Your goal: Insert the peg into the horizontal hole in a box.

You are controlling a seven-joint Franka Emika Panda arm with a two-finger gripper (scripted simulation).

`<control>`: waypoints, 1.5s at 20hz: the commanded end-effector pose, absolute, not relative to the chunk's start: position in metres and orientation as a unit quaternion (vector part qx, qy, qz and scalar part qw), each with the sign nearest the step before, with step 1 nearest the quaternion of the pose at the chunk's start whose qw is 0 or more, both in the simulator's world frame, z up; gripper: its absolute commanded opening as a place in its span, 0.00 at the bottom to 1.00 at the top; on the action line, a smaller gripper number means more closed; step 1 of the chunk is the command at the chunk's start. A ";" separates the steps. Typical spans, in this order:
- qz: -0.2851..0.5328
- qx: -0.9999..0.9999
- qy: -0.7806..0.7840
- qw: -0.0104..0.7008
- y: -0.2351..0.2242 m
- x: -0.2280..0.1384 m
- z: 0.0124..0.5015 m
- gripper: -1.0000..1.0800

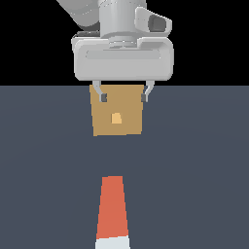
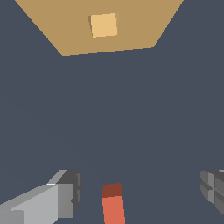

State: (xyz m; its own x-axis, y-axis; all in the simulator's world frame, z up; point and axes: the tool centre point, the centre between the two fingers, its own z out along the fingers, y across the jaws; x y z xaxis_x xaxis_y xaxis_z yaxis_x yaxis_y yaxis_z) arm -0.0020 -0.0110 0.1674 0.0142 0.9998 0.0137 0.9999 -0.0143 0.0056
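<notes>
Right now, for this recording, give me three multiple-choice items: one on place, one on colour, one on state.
1. Where is the peg?
A. Inside the hole
B. On the floor, apart from the box
C. On top of the box

2. What colour is the peg's near end in the exterior view?
A. Pale white-grey
B. Green
C. Black

3. The end effector is:
A. Shut on the peg
B. Shut on the box
C. Open, holding nothing

Key: 1 B, a gap of floor separates it from the box. 2 A, pale tip. 3 C, fingers spread wide.
</notes>
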 end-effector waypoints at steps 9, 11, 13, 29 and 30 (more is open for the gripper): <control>-0.006 -0.709 -0.705 0.003 -0.031 -0.004 0.159 0.96; -0.006 -0.707 -0.707 0.002 -0.042 -0.006 0.155 0.96; -0.005 -0.705 -0.709 0.002 -0.055 -0.007 0.149 0.96; -0.001 -0.681 -0.732 0.000 -0.211 -0.013 0.086 0.96; -0.001 -0.680 -0.733 0.000 -0.218 -0.013 0.083 0.96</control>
State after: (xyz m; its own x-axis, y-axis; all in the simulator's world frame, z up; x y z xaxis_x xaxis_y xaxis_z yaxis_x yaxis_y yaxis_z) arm -0.0135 -0.2063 0.0881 -0.0684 0.9977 0.0022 0.9977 0.0684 0.0001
